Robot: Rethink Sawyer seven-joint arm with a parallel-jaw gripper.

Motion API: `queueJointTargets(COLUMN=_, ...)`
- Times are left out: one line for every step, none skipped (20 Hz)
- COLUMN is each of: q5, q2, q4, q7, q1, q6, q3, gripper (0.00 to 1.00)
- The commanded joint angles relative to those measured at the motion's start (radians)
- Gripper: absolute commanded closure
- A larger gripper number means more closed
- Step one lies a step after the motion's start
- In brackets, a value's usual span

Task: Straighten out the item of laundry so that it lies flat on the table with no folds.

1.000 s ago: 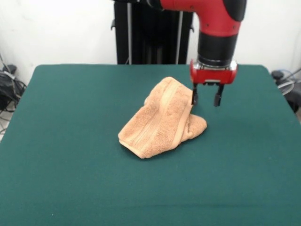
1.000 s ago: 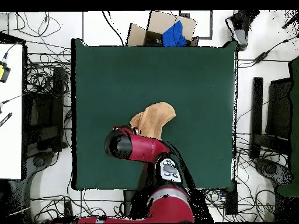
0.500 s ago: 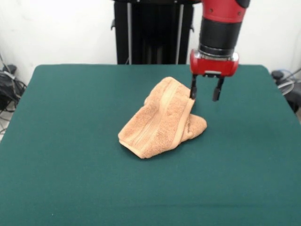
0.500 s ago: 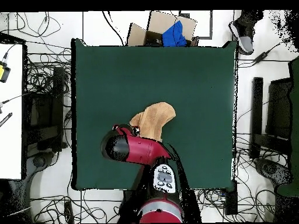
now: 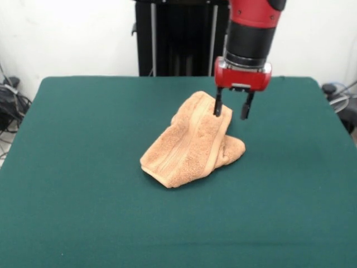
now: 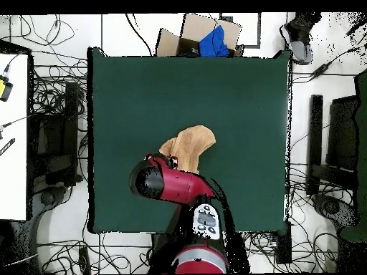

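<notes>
You're on the approach step: gripper (image 5: 230,111) hangs w/ fingers spread, empty, over the far edge of the towel (image 5: 192,142). Towel sits bunched and folded near mid table (image 5: 83,167), nothing flat yet. Front view puts the left finger at the towel's 1 o'clock edge; contact is prob. not made, hard to tell. Next you'll need a drop onto that edge, a pinch, then a pull outward.

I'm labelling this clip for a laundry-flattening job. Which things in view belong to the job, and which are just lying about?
Belongs to the job:
- towel, bunched and folded
- green table
- gripper, jaws open, above the towel's far edge

Just lying about:
- cardboard box with blue cloth, off the table
- cables on the floor
</notes>
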Motion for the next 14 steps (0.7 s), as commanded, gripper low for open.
queueJointTargets(q5=0.031, q2=0.024, q4=0.021, q7=0.210, q1=-0.015, q6=0.050, q3=-0.011, gripper=0.00)
queueJointTargets(q5=0.029, q2=0.026, q4=0.020, q7=0.208, q1=-0.017, q6=0.048, q3=-0.011, gripper=0.00)
queueJointTargets(q5=0.024, q2=0.033, q4=0.019, q7=0.203, q1=-0.029, q6=0.038, q3=-0.006, gripper=0.00)
queueJointTargets(q5=0.020, q2=0.044, q4=0.019, q7=0.202, q1=-0.037, q6=0.024, q3=0.001, gripper=0.00)
queueJointTargets(q5=0.018, q2=0.054, q4=0.014, q7=0.199, q1=-0.045, q6=0.016, q3=0.005, gripper=0.00)
queueJointTargets(q5=0.015, q2=0.066, q4=0.010, q7=0.198, q1=-0.049, q6=0.002, q3=0.007, gripper=0.00)
queueJointTargets(q5=0.013, q2=0.072, q4=0.005, q7=0.196, q1=-0.051, q6=-0.001, q3=0.006, gripper=0.00)
queueJointTargets(q5=0.013, q2=0.080, q4=0.001, q7=0.197, q1=-0.051, q6=-0.008, q3=0.004, gripper=0.00)
queueJointTargets(q5=0.013, q2=0.084, q4=-0.005, q7=0.196, q1=-0.048, q6=-0.008, q3=-0.001, gripper=0.00)
queueJointTargets(q5=0.011, q2=0.092, q4=-0.009, q7=0.197, q1=-0.045, q6=-0.017, q3=-0.007, gripper=0.00)
queueJointTargets(q5=0.010, q2=0.100, q4=-0.013, q7=0.195, q1=-0.049, q6=-0.022, q3=-0.007, gripper=0.00)
queueJointTargets(q5=0.004, q2=0.109, q4=-0.018, q7=0.190, q1=-0.057, q6=-0.030, q3=-0.003, gripper=0.00)
queueJointTargets(q5=0.001, q2=0.120, q4=-0.024, q7=0.185, q1=-0.065, q6=-0.035, q3=0.002, gripper=0.00)
queueJointTargets(q5=-0.003, q2=0.134, q4=-0.029, q7=0.180, q1=-0.079, q6=-0.045, q3=0.012, gripper=0.00)
